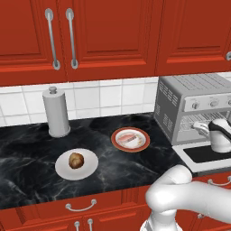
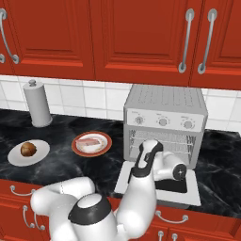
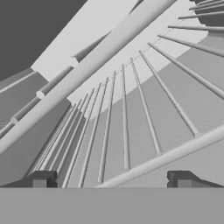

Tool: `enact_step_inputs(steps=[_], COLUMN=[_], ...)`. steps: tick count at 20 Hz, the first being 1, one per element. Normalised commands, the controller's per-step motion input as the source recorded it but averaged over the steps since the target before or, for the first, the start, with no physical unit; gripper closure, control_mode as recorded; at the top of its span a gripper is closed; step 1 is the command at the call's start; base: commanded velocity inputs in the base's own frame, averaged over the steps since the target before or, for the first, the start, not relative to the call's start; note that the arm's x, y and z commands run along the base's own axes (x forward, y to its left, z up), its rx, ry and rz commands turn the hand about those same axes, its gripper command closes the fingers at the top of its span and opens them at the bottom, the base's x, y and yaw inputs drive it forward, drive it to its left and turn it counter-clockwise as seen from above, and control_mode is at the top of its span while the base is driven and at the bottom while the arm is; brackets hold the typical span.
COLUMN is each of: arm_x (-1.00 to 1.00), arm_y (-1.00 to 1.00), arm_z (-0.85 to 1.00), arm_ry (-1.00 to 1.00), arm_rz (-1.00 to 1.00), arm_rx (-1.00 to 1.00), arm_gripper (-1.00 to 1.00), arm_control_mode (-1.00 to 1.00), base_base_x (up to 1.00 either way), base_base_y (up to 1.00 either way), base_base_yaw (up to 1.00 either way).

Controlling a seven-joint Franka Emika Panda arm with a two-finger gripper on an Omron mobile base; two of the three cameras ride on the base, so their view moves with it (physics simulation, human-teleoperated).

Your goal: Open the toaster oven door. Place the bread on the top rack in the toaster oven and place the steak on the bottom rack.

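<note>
The gripper (image 3: 111, 179), fingers apart w/ nothing between, hangs just over the dropped-flat toaster oven door (image 2: 188, 190) at the mouth of the toaster oven (image 2: 164, 110), wire rack bars (which shelf, can't tell) right ahead. Well off to its left on the counter (image 1: 27, 149): steak (image 1: 129, 138) on an orange-rimmed plate (image 1: 143, 144), then the bread (image 1: 76, 160) on a white plate (image 1: 90, 168), farther still.

brown bread (image 1: 76, 160), pinkish-red steak (image 1: 130, 138), silver-grey toaster oven (image 2: 165, 118)

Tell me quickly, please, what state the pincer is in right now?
Pincer: open, fingertips apart and holding nothing, pointed at the wire racks inside the toaster oven, above the dropped door.
</note>
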Motion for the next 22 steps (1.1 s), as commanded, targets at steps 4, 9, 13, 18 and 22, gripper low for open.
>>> enact_step_inputs(steps=[4, 9, 13, 18, 22], arm_x=[0.31, 0.30, 0.13, 0.11, 0.09], arm_y=[0.03, 0.00, -0.01, -0.04, -0.05], arm_z=[-0.04, -0.08, -0.24, -0.27, -0.36], arm_ry=[0.00, -0.01, 0.00, 0.00, 0.00], arm_rz=[-0.04, -0.01, 0.00, 0.00, 0.00], arm_rx=[0.00, 0.00, 0.00, 0.00, 0.00], arm_gripper=[-1.00, -1.00, -1.00, -1.00, -1.00], arm_control_mode=[-1.00, -1.00, -1.00, -1.00, -1.00], base_base_x=[0.00, 0.00, 0.00, 0.00, 0.00], base_base_y=[0.00, 0.00, 0.00, 0.00, 0.00], base_base_yaw=[0.00, 0.00, 0.00, 0.00, 0.00])
